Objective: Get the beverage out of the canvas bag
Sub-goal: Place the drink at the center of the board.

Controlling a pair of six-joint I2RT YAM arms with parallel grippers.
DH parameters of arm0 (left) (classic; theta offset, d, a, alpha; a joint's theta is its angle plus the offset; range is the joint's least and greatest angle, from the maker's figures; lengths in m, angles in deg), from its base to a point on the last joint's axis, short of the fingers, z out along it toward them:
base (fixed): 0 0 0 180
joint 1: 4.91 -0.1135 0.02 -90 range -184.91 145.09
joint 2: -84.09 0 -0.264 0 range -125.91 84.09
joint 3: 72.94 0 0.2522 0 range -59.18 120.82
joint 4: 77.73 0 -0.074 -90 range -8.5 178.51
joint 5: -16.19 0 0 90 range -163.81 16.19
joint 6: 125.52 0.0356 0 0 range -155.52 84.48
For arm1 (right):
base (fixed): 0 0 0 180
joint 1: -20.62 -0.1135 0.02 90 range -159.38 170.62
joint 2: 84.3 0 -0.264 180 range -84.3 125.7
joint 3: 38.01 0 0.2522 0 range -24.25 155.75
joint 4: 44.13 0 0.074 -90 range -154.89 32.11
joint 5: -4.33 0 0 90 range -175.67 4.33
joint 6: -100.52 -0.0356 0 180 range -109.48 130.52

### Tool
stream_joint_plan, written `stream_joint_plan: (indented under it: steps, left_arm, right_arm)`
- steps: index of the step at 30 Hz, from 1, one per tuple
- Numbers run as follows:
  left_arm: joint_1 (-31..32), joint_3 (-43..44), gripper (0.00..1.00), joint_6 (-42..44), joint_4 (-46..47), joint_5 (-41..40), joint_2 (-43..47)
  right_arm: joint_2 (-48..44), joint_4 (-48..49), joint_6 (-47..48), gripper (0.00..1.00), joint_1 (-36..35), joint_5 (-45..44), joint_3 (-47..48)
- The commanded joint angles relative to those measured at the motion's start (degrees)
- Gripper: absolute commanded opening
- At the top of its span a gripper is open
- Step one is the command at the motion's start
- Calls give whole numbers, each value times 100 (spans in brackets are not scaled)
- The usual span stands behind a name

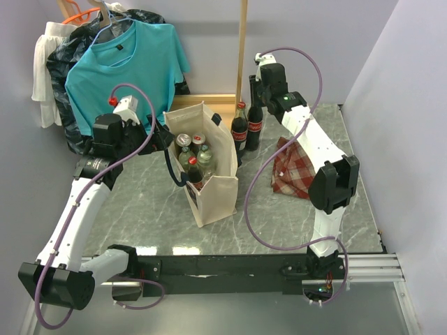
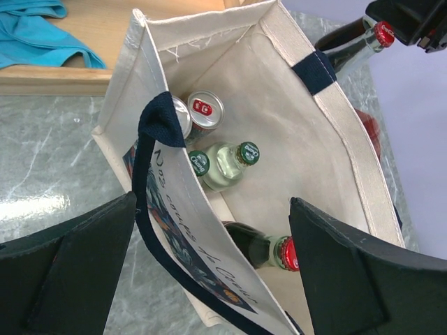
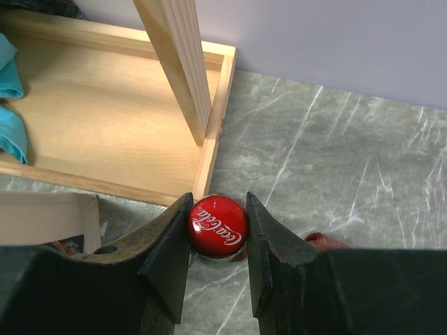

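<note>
Two cola bottles (image 1: pixel 255 129) outside canvas bag (image 1: pixel 213 199), right hand (image 3: pixel 218 216) clamped on one's cap; left hand (image 2: pixel 213 202) apart over bag. Likely set-down step; next: release, rise straight.

One high fixed view, two close wrist views.
The top external camera looks down from above and behind the arm bases, far enough to take in the whole table (image 1: pixel 286 209). The left wrist camera looks steeply down, close, into the canvas bag (image 2: pixel 279 125); the right wrist camera sits closer still, straight above a cola bottle (image 3: pixel 218 227) (another's red cap shows in the left wrist view's upper right corner). All three catch the wooden tray (image 1: pixel 209 100).
</note>
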Motion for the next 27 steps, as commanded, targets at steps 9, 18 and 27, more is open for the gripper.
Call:
stream_joint_plan:
  steps: [9,18,27]
  left_arm:
    - [-2,-12,96,-9,240,196,140]
    - [-2,23,96,44,240,205,78]
    - [6,49,96,53,222,170,96]
  right_arm:
    - [-514,907,-209,29,-43,-56,78]
    - [-461,846,-209,41,-61,-126,131]
    - [-487,785,-218,48,-78,-56,104]
